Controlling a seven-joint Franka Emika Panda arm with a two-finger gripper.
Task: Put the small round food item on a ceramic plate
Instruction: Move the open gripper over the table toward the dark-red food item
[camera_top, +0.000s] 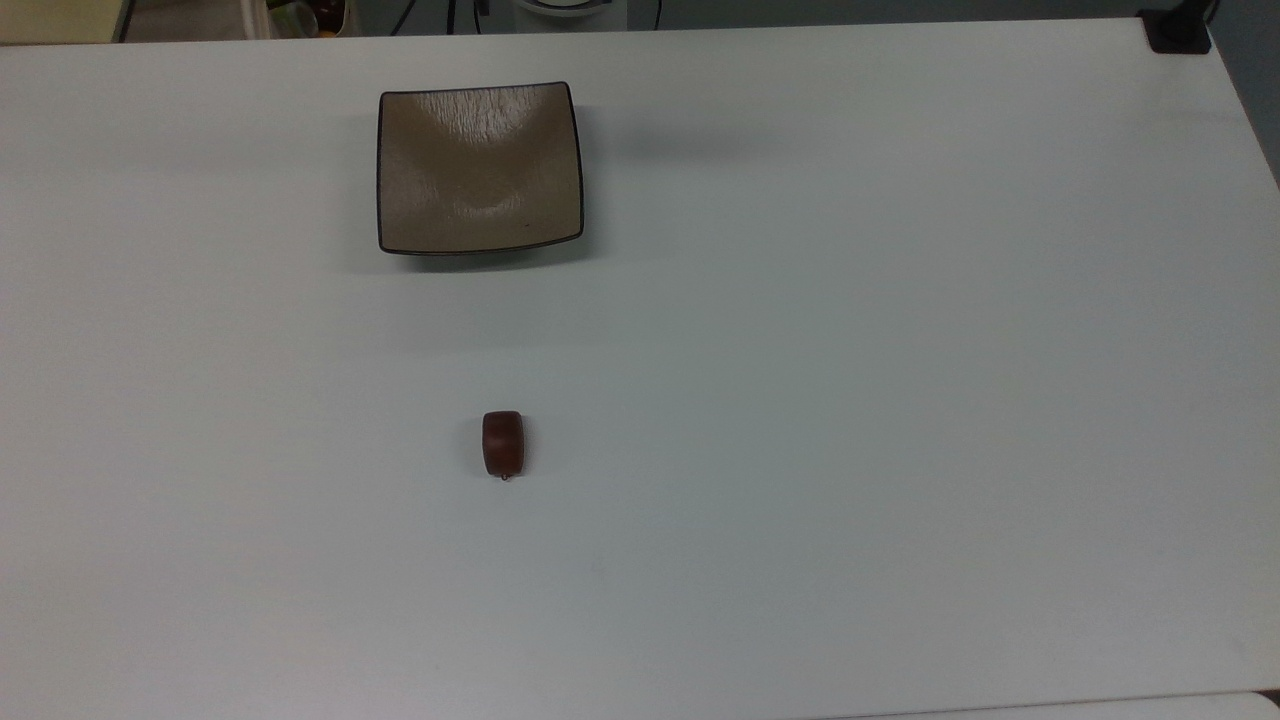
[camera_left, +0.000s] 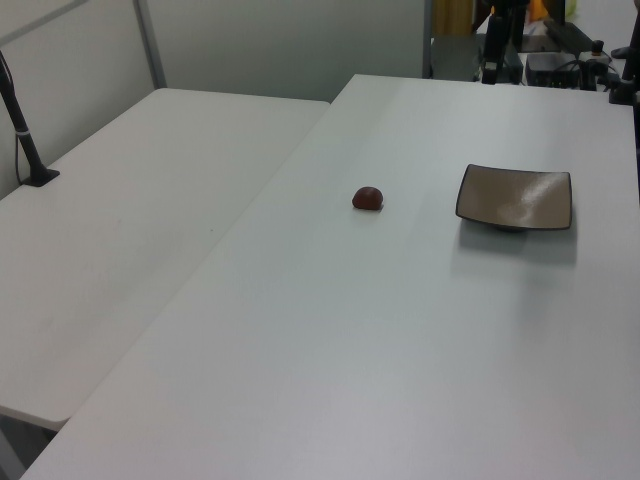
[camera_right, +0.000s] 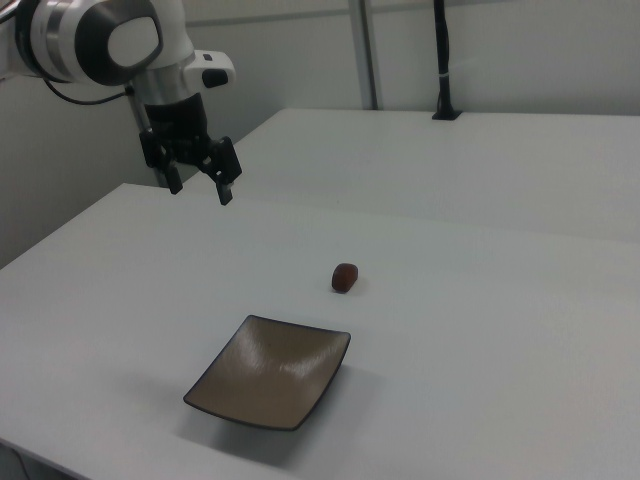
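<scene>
White table (camera_top: 900, 400) w/ two things on it, well apart. The small round food item (camera_top: 503, 443), reddish-brown and glossy, lies on the bare tabletop near the middle of the top view, its tiny stem tip pointing toward the top view's bottom edge. The ceramic plate (camera_top: 480, 168), square, tan w/ a thin dark rim and upturned edges, sits above it in the top view, slightly to the top view's left, nothing on it. In the left view the food item (camera_left: 368, 198) is to the left view's left of the plate (camera_left: 516, 197), clear gap between them. In the right view the food item (camera_right: 345, 277) lies beyond the plate (camera_right: 270, 371), not touching it. The gripper (camera_right: 200, 185) hangs in the air at the right view's upper left, above the table, well away from both plate and food; fingers (camera_right: 226, 184) point down, spread apart w/ a visible gap, holding nothing. A second white table (camera_left: 130, 230) stands alongside, at the left view's left, w/ a black pole (camera_left: 25, 135) rising from a mount on it.
</scene>
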